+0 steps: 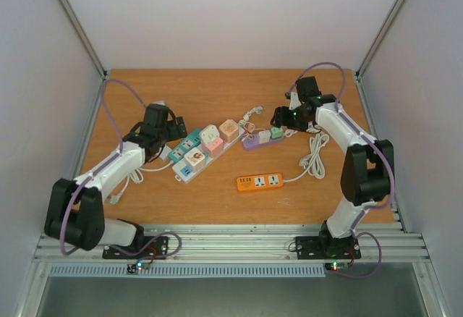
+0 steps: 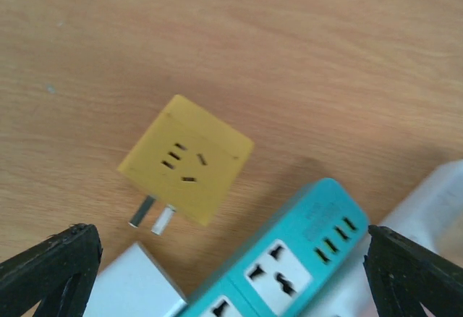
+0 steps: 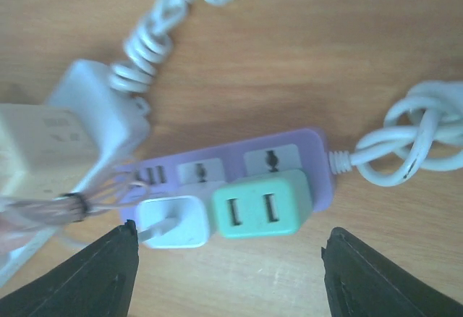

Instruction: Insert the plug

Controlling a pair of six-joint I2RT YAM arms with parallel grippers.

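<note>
A: Where's the plug?
B: The white plug (image 3: 173, 221) sits on the purple strip (image 3: 311, 147), at the end away from the strip's own cord, touching the green adapter (image 3: 264, 203). I can't tell whether it's fully home.
A: Right side?
B: Your right tool (image 3: 231, 227) hangs straight over the purple strip, jaws partly apart and gripping nothing. The plug and adapter lie just past its fingertips.
A: How to do it well?
B: My read: centre on the white plug alone and stay off the green adapter. Press square to the purple strip, no twist. The strip lies loose and may skid, so go gently.
A: Left side?
B: Your left tool (image 2: 231, 229) is spread fully wide and empty, well apart from the purple strip. It hangs over a yellow cube adapter (image 2: 187, 159), prongs bare, just beside a teal strip (image 2: 289, 252).
A: Surroundings?
B: The surface (image 1: 217, 93) is wood. An orange strip (image 1: 259, 182) lies nearer your bases than the purple strip. A knotted white cord (image 3: 419, 140) trails from the purple strip. There are pale walls (image 1: 217, 13) around and a metal rail (image 1: 231, 237) in front.
</note>
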